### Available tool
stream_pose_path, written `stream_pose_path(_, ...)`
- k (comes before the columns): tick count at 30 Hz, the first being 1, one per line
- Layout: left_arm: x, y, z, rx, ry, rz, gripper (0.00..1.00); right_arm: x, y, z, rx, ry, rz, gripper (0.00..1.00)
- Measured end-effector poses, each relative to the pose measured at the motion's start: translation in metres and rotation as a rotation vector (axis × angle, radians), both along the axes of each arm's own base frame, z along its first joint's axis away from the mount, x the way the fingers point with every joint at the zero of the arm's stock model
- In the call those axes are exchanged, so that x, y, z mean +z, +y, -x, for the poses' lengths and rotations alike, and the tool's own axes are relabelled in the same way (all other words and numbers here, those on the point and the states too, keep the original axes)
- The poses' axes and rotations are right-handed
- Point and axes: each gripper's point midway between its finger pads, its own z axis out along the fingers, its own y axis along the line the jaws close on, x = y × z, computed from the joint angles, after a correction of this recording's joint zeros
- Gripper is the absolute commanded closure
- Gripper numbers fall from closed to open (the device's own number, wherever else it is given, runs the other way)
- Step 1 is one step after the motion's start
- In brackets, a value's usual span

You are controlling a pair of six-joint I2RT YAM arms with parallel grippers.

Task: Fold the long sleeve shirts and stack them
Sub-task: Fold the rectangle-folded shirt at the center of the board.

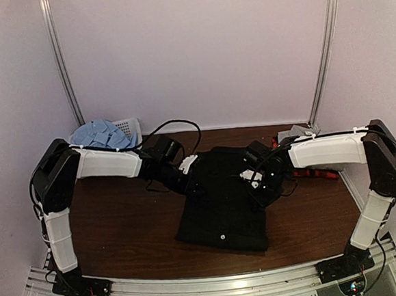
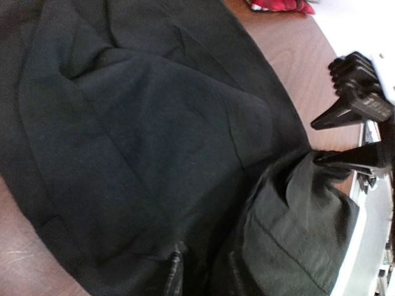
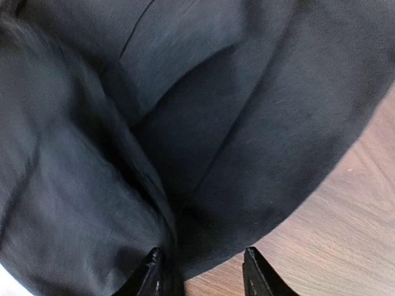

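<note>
A plain black long sleeve shirt point(image 1: 220, 208) lies folded into a rough rectangle at the middle of the table. My left gripper point(image 1: 186, 178) rests low on the shirt's far left part; in its wrist view its dark fingers point(image 2: 176, 271) stand slightly apart, open, with black cloth point(image 2: 136, 123) bunched between them. At the shirt's far right edge my right gripper point(image 1: 259, 179) is open, and its fingertips point(image 3: 151, 271) straddle the cloth's hem point(image 3: 234, 185) just above the wood. The right gripper point(image 2: 345, 134) also shows in the left wrist view.
A light blue shirt point(image 1: 101, 134) fills a white mesh basket point(image 1: 133, 125) at the back left. A red-and-black plaid shirt point(image 1: 320, 173) and a grey one point(image 1: 298, 132) lie at the back right, behind the right arm. Brown tabletop point(image 1: 121, 222) surrounds the black shirt.
</note>
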Motion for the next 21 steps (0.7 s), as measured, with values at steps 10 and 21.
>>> stream_pose_path(10,0.009,0.012,-0.036,0.118,-0.132,-0.111,0.49,0.027,-0.015,-0.025,-0.097,-0.127,0.026,0.52)
stream_pose_path(21,0.054,0.04,-0.005,0.153,-0.214,0.001,0.46,0.056,-0.002,0.007,-0.119,-0.177,-0.19,0.44)
